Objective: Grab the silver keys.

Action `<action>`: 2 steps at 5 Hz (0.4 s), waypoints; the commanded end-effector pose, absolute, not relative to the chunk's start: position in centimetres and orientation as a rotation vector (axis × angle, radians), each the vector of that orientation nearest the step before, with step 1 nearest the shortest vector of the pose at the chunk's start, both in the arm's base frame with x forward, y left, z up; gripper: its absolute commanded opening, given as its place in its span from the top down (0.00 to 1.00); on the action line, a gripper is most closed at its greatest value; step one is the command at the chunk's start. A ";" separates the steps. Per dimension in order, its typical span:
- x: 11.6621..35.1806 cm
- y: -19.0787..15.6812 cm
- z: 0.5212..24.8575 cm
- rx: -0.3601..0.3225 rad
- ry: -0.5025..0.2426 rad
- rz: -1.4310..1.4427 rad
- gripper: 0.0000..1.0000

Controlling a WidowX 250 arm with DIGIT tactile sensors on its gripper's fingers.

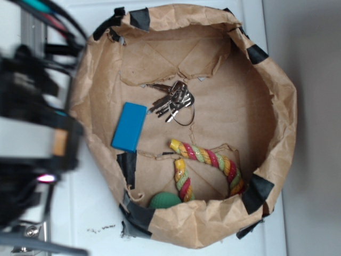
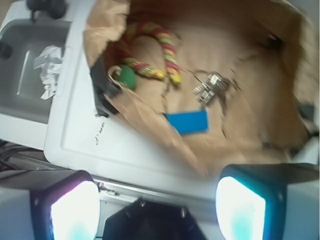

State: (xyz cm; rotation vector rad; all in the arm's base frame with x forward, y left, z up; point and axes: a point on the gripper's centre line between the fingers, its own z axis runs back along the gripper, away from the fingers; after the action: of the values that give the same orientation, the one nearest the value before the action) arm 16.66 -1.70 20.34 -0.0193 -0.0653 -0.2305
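Four things lie for you inside the round, crumpled brown paper basin [image 1: 277, 106] with black tape patches along its rim; it sits on the white bench [image 1: 96, 218]. The bunch of shiny silver metal keys on a thin wire ring [image 1: 173, 100] rests flat on the paper floor, toward the far wall in the exterior view, the ring pointing at the basin's middle; nothing covers it. Just beside it, but apart from it, you see the flat blue rectangular block [image 1: 129, 127], close to the wall nearest the arm. The multicoloured twisted rope toy [image 1: 208, 162] curls along the lower part of the basin, well apart from the keys; a green rounded object [image 1: 165, 201] sits against the rope's lower end, partly hidden by the paper rim.

In the wrist view the same items show blurred: keys [image 2: 212, 86], blue block [image 2: 187, 121], rope [image 2: 152, 50], green object [image 2: 127, 77]; the keys lie just beyond the block.

Your gripper [image 2: 157, 207] stands open, its two fingers spread wide with pale, glowing pads [image 2: 75, 212] at the bottom of the wrist view; it holds nothing and hangs outside the basin, over the bench edge, well apart from the keys; in the exterior view the dark arm [image 1: 32, 133] is a blur at the left.
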 end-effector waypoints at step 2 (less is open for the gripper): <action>23.2 -1.4 17.6 0.016 -0.254 -0.523 0.00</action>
State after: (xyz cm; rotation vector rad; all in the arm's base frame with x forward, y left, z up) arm 22.91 -1.26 16.69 0.0105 -0.2198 -0.5324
